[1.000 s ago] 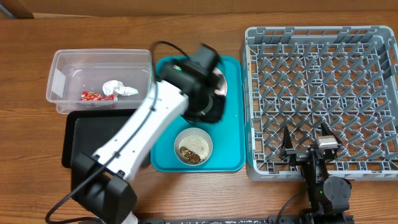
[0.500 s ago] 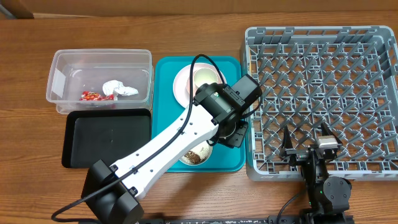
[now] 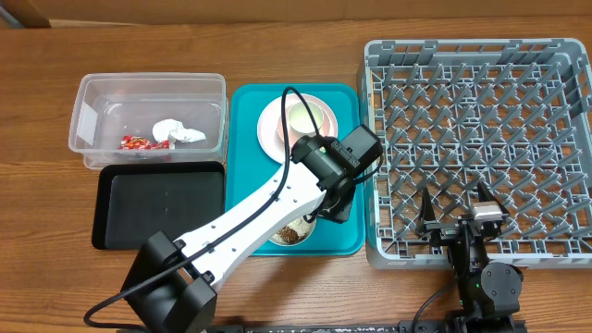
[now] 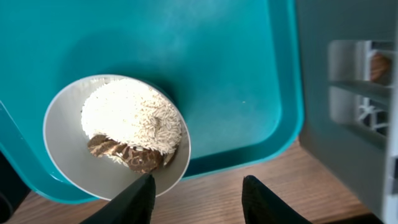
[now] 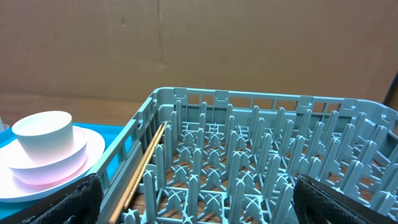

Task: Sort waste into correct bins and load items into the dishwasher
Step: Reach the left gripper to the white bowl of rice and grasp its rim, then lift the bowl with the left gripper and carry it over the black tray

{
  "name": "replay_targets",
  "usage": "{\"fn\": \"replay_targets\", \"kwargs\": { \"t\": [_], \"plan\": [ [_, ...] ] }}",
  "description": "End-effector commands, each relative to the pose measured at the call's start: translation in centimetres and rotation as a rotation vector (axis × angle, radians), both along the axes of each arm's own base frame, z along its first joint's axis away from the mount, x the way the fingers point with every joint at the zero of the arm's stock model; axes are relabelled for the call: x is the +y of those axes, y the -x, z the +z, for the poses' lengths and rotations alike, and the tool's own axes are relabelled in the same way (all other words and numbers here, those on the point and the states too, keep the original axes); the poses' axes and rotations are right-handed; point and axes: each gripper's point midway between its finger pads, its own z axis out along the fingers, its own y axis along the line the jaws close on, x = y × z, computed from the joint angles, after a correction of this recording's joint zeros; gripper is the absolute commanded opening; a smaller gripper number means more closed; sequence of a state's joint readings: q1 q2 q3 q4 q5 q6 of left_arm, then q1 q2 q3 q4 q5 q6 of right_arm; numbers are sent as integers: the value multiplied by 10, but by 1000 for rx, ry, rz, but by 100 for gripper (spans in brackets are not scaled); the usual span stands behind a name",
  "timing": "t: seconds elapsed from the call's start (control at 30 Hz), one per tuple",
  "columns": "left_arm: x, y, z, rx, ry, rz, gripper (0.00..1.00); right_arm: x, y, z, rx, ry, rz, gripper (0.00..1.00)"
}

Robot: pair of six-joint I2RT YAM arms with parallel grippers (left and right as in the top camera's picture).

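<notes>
L jaws parted, empty; one tip at rim of bowl [image 4: 65, 149] of rice scraps [image 4: 134, 118], on teal tray [image 4: 236, 74] just ahead, prob. lining up rim pinch. R jaws wide, empty, dish rack [image 5: 261, 168] ahead.

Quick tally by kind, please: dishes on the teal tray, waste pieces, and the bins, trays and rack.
Dishes: 4 (plate, cup, 2 bowls)
Waste: 3 (tissue, candy wrapper, rice scraps)
Containers: 4 (clear tub, black tray, teal tray, dish rack)
Total: 11
</notes>
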State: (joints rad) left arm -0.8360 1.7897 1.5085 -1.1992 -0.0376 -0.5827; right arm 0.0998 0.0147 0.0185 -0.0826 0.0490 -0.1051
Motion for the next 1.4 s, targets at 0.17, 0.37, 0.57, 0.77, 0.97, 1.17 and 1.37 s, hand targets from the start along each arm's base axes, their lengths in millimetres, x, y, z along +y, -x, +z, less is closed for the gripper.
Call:
{"fn": "replay_targets", "kwargs": {
  "t": [0.17,0.37,0.57,0.77,0.97,1.17,1.37],
  "plan": [
    [11,3,-22,-6,-14,43,47,2,0,-1,-6,-1,8,100],
    [11,2,-44,-18,-2,43,46,2,0,-1,-6,-1,8,100],
    [12,2,-58,-33,4,44,47,2,0,-1,-6,-1,8,100],
    [16,5,-70,-30,1,44,49,2,0,-1,-6,0,8,100],
    [17,6,-80,-36,7,44,49,2,0,-1,-6,-1,8,100],
    [17,6,-87,-44,16,44,47,2,0,-1,-6,-1,8,100],
    [19,3,-87,-60,6,47,39,2,0,-1,-6,-1,8,100]
  ]
}}
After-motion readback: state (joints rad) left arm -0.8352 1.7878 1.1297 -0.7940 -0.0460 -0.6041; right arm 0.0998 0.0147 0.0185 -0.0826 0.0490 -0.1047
